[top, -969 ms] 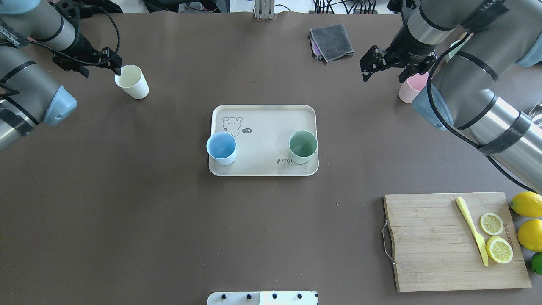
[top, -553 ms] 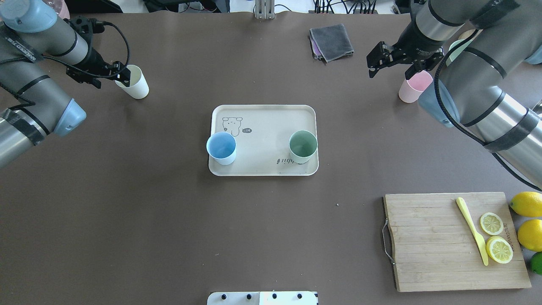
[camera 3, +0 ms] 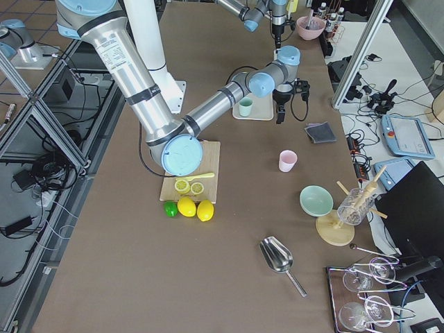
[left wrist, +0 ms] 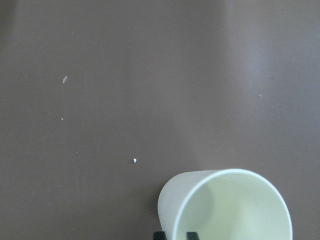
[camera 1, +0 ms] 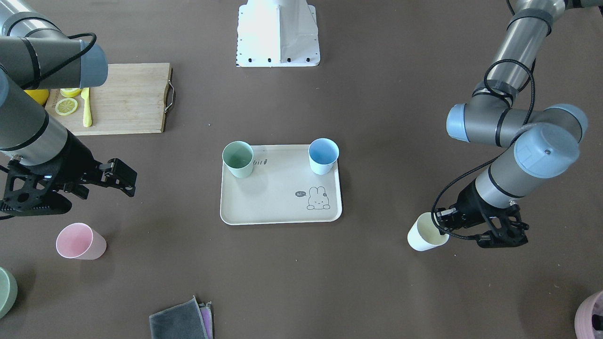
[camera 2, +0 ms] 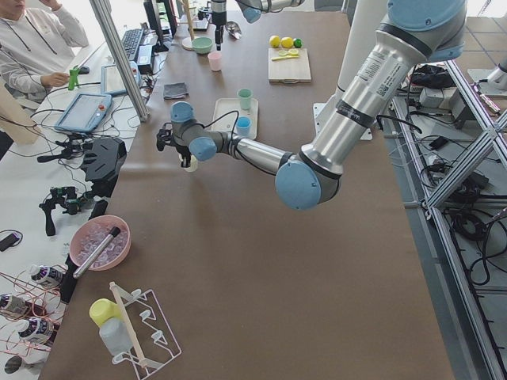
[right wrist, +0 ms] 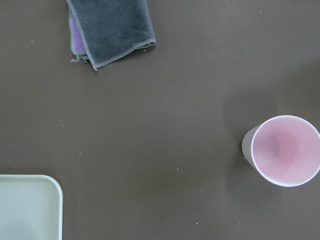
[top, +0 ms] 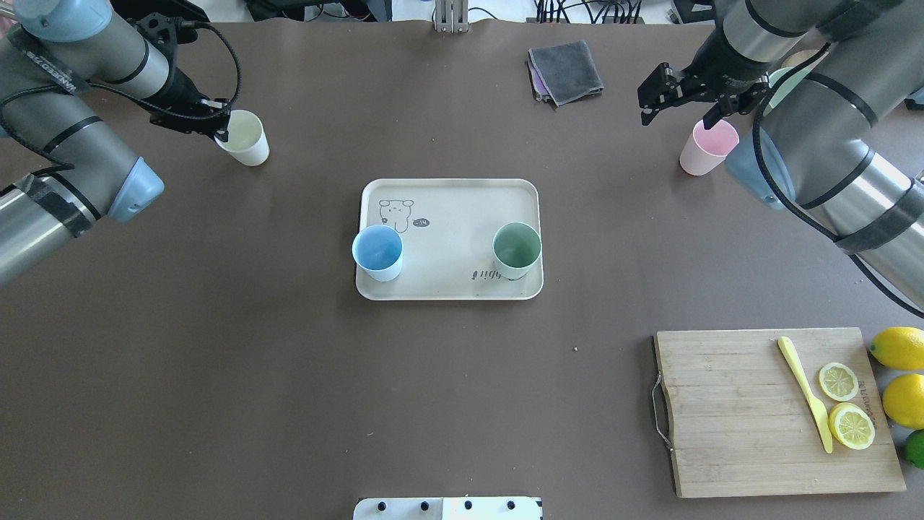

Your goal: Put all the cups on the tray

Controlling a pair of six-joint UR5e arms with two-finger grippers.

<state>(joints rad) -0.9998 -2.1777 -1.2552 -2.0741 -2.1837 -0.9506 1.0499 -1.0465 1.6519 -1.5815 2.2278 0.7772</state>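
The beige tray (top: 455, 217) (camera 1: 278, 202) lies mid-table. On it stand the light blue cup (top: 377, 253) (camera 1: 323, 155) and the sage green cup (top: 517, 250) (camera 1: 238, 159). My left gripper (top: 220, 128) (camera 1: 445, 222) is shut on the near rim of the cream-white cup (top: 247, 139) (camera 1: 425, 233) (left wrist: 227, 207), far left of the tray. I cannot tell whether that cup touches the table. The pale pink cup (top: 707, 148) (camera 1: 80, 241) (right wrist: 285, 150) stands alone at the far right. My right gripper (top: 678, 114) (camera 1: 121, 178) hovers open just left of it.
A folded grey cloth (top: 567, 71) (right wrist: 110, 30) lies at the table's far edge. A wooden cutting board (top: 736, 412) with lemon slices and a yellow knife sits near right, with lemons beside it. A green bowl (camera 1: 4, 292) and a mauve pot (camera 1: 591, 315) are cut off at the corners.
My left gripper has closed on the cream-white cup's rim and carried it a little to the right. My right gripper has moved right and slightly farther back. The pink cup has not moved.
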